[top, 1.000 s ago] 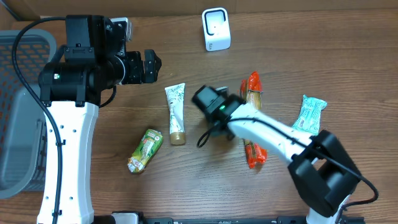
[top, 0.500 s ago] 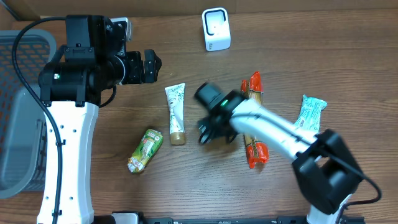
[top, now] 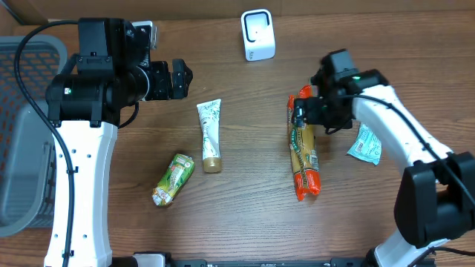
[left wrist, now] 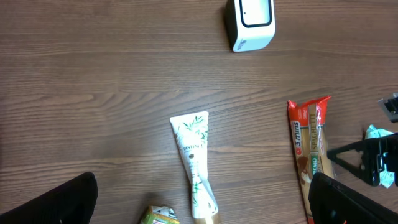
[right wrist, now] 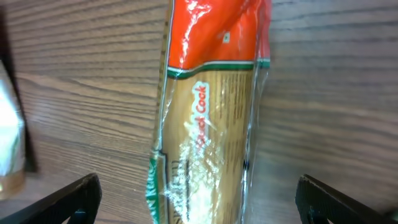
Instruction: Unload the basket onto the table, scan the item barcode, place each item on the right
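Note:
A long red and tan pasta packet [top: 303, 152] lies right of centre on the wooden table. My right gripper [top: 312, 113] hovers over its upper end, open. In the right wrist view the packet [right wrist: 211, 106] runs between the two wide-apart fingers [right wrist: 68, 202] of that gripper [right wrist: 202, 205], and neither touches it. The white scanner [top: 257, 35] stands at the back centre. My left gripper [top: 180, 80] hangs open high at the left, holding nothing. From the left wrist, the gripper [left wrist: 202, 205] looks down on the scanner [left wrist: 250, 23] and the packet [left wrist: 308, 149].
A white tube [top: 210, 133] lies mid-table, with a green pouch [top: 173, 179] in front of it to the left. A teal packet [top: 366, 142] sits partly under the right arm. A grey basket [top: 16, 148] stands at the left edge.
My right arm has swung from the middle of the table, beside the white tube, to the right over the pasta packet's top end. Its jaws have opened wider. The left arm has stayed still.

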Robot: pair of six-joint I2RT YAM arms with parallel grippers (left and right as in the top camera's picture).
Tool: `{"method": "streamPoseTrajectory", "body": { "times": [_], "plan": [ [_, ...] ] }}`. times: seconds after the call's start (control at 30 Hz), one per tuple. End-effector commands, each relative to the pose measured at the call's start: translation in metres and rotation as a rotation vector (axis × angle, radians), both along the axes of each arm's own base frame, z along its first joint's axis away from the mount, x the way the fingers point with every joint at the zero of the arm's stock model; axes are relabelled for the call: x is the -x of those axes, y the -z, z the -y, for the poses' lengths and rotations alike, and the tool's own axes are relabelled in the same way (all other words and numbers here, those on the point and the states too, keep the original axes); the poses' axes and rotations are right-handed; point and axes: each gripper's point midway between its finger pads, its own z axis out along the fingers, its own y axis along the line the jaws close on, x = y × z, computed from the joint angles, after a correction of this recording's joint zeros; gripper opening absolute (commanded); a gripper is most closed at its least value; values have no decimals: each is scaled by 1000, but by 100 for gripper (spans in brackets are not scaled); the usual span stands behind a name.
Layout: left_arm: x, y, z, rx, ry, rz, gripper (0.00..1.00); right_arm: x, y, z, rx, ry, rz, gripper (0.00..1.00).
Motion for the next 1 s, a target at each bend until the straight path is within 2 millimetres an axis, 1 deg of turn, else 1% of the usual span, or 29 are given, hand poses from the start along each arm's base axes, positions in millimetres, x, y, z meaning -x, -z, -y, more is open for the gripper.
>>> {"method": "streamPoseTrajectory", "body": {
  "times": [0.0,0.13,0.43,0.57,0.6,0.67,0.7,0.77,0.83,0.87,0.97],
  "plan": [
    [-2,-4,0,-13,14,15,100,19,16,-15,-105,-101,-41,100],
    [-2,-4,0,-13,14,15,99,23,40,-15,-108,-105,-49,100],
    [-2,-4,0,-13,14,15,100,23,49,-30,-144,-114,-18,99],
    [-2,-4,0,-13,14,15,100,25,60,-34,-137,-61,-18,88],
    [-2,-4,0,-13,14,15,100,25,63,-33,-125,-45,-18,84],
    [-2,-4,0,-13,14,15,100,24,70,-26,-80,10,-19,72],
    [-2,-4,0,-13,14,15,99,24,71,-23,-66,29,-20,63],
    [-2,-4,0,-13,14,15,100,23,71,-22,-62,32,-20,40],
    [-2,-4,0,-13,14,15,100,23,69,-21,-61,34,-26,23],
    [-2,-4,0,-13,14,15,100,22,65,-21,-57,34,-33,18],
    [-2,-4,0,-13,14,15,100,19,50,-20,-43,33,-46,12]
  ]
}}
